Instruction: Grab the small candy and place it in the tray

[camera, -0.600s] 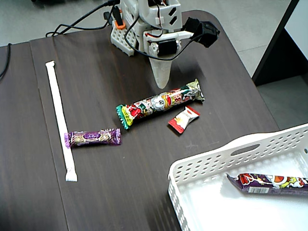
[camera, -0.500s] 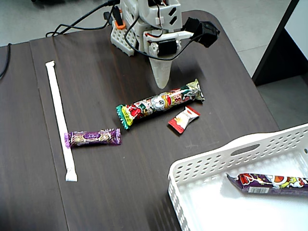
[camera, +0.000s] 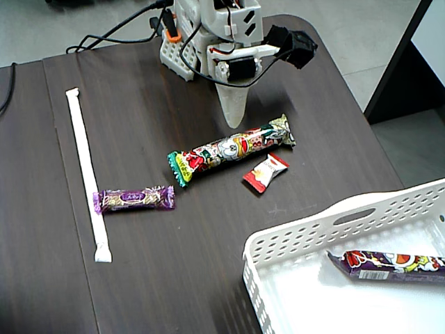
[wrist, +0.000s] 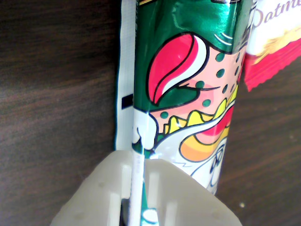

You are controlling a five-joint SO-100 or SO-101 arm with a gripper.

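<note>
Change since the earlier frames: none visible in the fixed view — arm, sweets and tray sit exactly where they were half a second ago.

Gripper [camera: 235, 120]: its pale tip points down at the dark wooden table [camera: 139, 139], just above the long cartoon-printed stick [camera: 231, 149] near that stick's middle. In the wrist view the pale fingers [wrist: 188, 188] are nearly together at the bottom edge, with the long stick showing beyond them and through the narrow gap between them — pinching nothing.

Small candy [camera: 265, 172]: red and white, lying on the table just below the long stick, near its right half, untouched and outside the tray. In the wrist view a red crimped edge with script lettering [wrist: 275, 42] shows at the upper right, beside the stick.

Tray [camera: 313, 229]: white perforated basket at the lower right of the fixed view, apart from the candy. Inside it lies a purple printed stick [camera: 389, 266].

Purple wrapped bar [camera: 133, 199]: on the table left of the long stick, its left end touching a long white paper-wrapped straw [camera: 87, 170].

Arm base [camera: 182, 52]: at the table's far edge, black cables [camera: 115, 31] trailing off to the left.
</note>
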